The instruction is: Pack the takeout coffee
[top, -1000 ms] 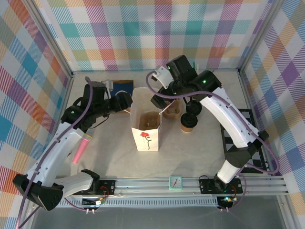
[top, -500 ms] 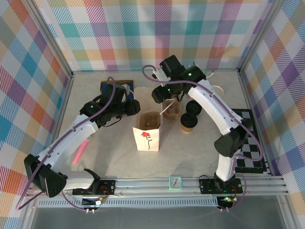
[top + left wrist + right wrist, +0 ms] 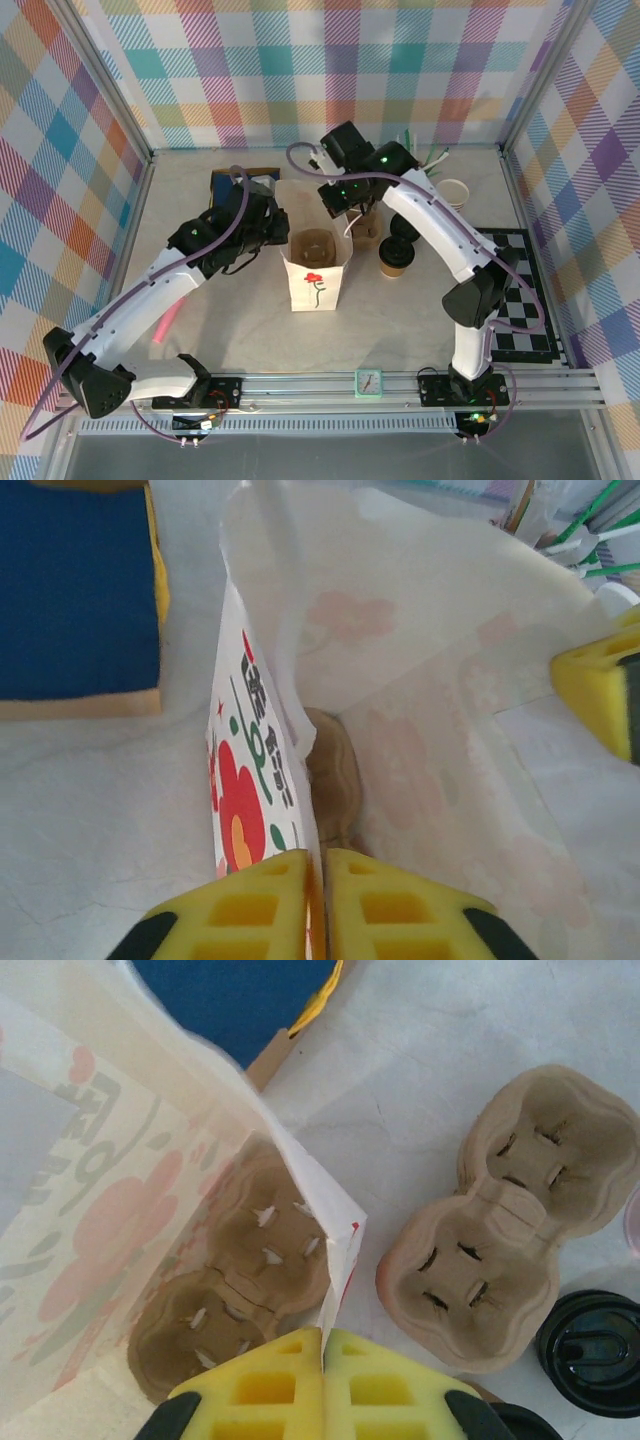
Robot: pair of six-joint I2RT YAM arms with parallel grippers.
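landmark: take the white flowered paper bag (image 3: pixel 318 285) as your reference; it stands open-topped in the middle of the table (image 3: pixel 250 335).
takeout coffee: the brown cup with its black lid (image 3: pixel 395 258) stands upright on the table just right of the bag, outside it.
left gripper: your left gripper (image 3: pixel 272 226) is at the bag's left rim. in its wrist view the yellow fingers (image 3: pixel 265 900) are pinched together with the bag's left wall between them.
right gripper: your right gripper (image 3: pixel 345 205) is at the bag's back right corner. its yellow fingers (image 3: pixel 255 1385) are clamped on the paper edge there.
coffee and grippers: the coffee sits to the right of the right gripper and nearer the arm bases, close by but apart from it. the whole bag lies between the coffee and the left gripper. neither gripper touches the cup.
inside the bag: a moulded cup tray (image 3: pixel 235 1280) lies flat on the bottom.
right of the bag: a second tray (image 3: pixel 510 1250) lies on the table, behind the coffee, with another black lid (image 3: pixel 590 1340) just beyond it.
behind the bag, to the left: a blue box (image 3: pixel 70 590).
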